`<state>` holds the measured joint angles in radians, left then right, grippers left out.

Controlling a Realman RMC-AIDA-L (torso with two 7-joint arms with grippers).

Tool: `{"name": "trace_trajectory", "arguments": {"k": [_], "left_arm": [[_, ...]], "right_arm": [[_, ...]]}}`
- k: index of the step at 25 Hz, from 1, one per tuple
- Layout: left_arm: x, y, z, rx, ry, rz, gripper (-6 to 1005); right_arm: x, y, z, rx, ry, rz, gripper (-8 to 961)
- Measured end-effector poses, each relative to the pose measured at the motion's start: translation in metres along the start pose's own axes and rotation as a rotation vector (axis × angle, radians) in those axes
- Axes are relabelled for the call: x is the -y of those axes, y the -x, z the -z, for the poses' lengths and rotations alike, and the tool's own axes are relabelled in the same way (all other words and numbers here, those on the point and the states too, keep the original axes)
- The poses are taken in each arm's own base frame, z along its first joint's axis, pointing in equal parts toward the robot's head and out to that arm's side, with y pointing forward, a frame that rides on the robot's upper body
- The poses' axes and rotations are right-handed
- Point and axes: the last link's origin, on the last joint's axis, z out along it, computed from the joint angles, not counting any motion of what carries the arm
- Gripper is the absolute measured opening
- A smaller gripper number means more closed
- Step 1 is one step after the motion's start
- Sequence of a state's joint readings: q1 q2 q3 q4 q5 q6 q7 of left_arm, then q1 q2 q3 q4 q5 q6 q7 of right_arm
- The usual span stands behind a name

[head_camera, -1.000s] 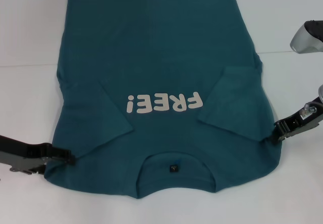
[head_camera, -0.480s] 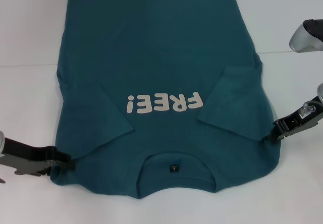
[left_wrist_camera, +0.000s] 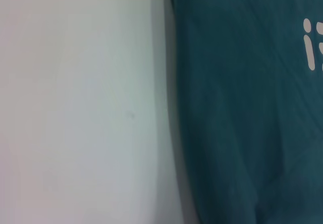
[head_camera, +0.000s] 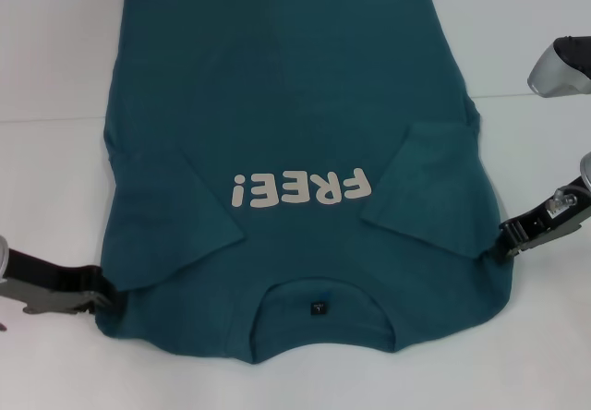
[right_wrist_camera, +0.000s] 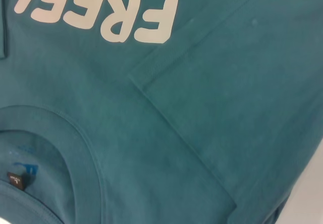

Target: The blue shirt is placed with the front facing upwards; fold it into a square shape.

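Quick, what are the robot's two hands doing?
Left hand: at the blue shirt's shoulder edge; grip cannot be told.
Right hand: at the opposite edge; gripping it.

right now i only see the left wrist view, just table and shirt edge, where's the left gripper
observer: head view puts the left gripper at the blue shirt's collar-end corner on the robot's left.
operator: and the other arm
observer: the right gripper is at the opposite edge, beside the folded-in sleeve.
operator: both sleeves in
observer: yes, both lie folded over the chest, flanking the FREE! lettering.
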<state>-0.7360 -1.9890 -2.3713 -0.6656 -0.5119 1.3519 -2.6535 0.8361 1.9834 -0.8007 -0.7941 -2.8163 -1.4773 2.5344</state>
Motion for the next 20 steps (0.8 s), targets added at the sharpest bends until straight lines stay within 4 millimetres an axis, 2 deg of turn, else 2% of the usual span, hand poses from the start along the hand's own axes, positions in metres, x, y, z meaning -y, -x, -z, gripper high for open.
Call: {"name": "trace_trajectory", "arguments": {"k": [4, 7, 12, 20], "left_arm": [[-0.0013, -0.0023, 0.0018, -0.005, -0.014, -0.022, 351], [-0.0022, -0.002, 0.0012, 0.004, -0.021, -0.034, 155], [-0.0044, -0.002, -0.0002, 0.018, -0.035, -0.058, 82], [-0.0034, -0.0052, 0.004, 0.0, -0.048, -0.064, 80]], "right_arm": [[0.0, 0.0, 0.0, 0.0, 0.0, 0.0, 38], [0.0001, 0.0, 0.0, 0.0, 0.0, 0.0, 38], [-0.0001, 0.0005, 0.0003, 0.001, -0.001, 0.001, 38], [-0.0003, 0.0027, 0.0014, 0.009, -0.005, 0.005, 37]]}}
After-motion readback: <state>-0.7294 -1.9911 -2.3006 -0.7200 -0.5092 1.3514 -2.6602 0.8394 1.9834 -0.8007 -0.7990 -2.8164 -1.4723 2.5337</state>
